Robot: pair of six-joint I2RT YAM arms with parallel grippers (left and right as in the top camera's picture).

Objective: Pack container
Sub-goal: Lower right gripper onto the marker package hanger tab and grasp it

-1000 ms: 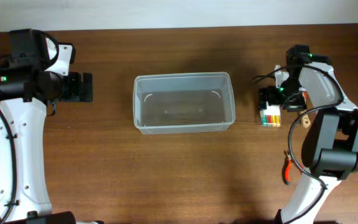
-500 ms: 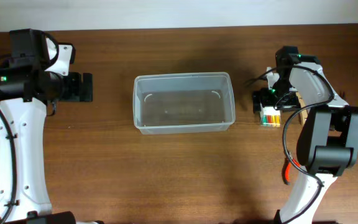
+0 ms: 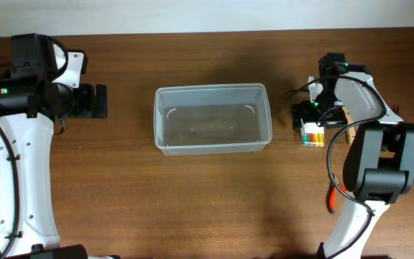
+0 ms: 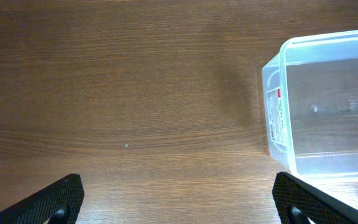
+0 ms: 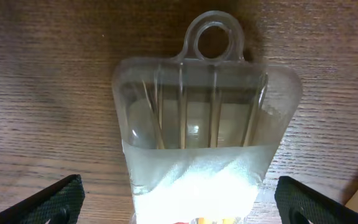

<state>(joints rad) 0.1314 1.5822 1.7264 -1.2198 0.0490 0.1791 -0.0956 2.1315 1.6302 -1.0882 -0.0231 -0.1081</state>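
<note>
The container (image 3: 211, 89), a clear plastic tub with nothing in it, stands mid-table; its left end shows in the left wrist view (image 4: 275, 112). My left gripper (image 3: 95, 101) hovers open to the tub's left, its fingers (image 4: 59, 198) spread over bare wood. To the right of the tub, my right gripper (image 3: 306, 115) is open over a clear plastic pack (image 5: 207, 118) with a hang hole. Its fingers (image 5: 56, 200) straddle the pack without touching it. The pack's coloured end (image 3: 313, 136) pokes out beneath the wrist.
A red-handled tool (image 3: 331, 199) lies at the front right, partly hidden by the right arm. Something tan (image 3: 348, 119) sits just right of the pack. The table's back edge runs along the top of the overhead view.
The right wrist has shifted slightly left, settling over the pack. The left arm and the tub have stayed still.
</note>
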